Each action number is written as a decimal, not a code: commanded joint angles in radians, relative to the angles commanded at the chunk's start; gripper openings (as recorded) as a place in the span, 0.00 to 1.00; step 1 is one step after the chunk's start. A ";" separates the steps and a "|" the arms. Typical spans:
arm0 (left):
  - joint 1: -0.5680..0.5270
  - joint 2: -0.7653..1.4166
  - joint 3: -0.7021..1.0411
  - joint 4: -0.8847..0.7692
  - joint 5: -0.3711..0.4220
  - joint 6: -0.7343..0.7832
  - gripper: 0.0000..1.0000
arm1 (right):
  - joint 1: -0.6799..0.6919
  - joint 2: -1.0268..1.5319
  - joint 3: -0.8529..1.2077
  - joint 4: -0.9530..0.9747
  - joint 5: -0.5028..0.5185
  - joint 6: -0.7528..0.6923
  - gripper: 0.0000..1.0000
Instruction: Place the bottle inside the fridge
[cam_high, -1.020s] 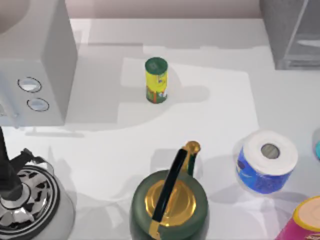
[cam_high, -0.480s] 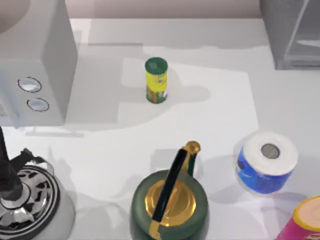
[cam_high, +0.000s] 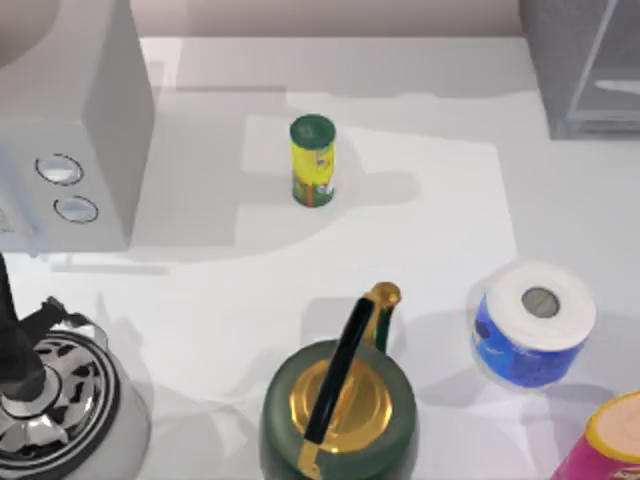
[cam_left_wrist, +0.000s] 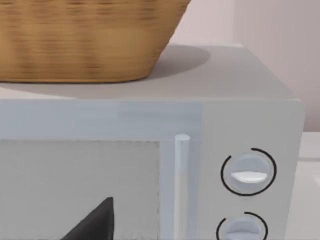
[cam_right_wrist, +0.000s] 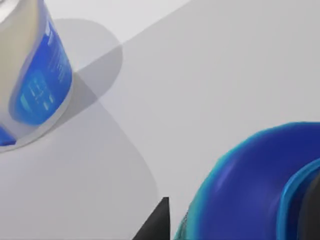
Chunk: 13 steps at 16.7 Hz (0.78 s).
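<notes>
Bottle close under the right claw, fridge far off

The bottle (cam_right_wrist: 250, 185) sits low beside the paper roll (cam_right_wrist: 30, 75), a dark fingertip (cam_right_wrist: 155, 220) just next to it; whether the right claw grips it I cannot tell. The fridge (cam_high: 585, 65) waits at the counter's (cam_high: 420, 220) far right corner. The left arm idles facing the microwave (cam_left_wrist: 150, 150)

A second ago a sliver of the bottle — pale with a teal patch — lay at the top view's right edge, just right of the paper roll (cam_high: 533, 323). It had gone from that spot half a second ago, and that patch of table (cam_high: 625, 290) now lies bare.
</notes>
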 joint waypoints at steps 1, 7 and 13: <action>0.000 0.000 0.000 0.000 0.000 0.000 1.00 | 0.001 -0.001 -0.001 0.000 0.000 0.001 0.01; 0.000 0.000 0.000 0.000 0.000 0.000 1.00 | 0.138 -0.221 -0.138 0.131 0.096 0.193 0.01; 0.000 0.000 0.000 0.000 0.000 0.000 1.00 | 0.382 -0.799 -0.392 0.400 0.358 0.624 0.01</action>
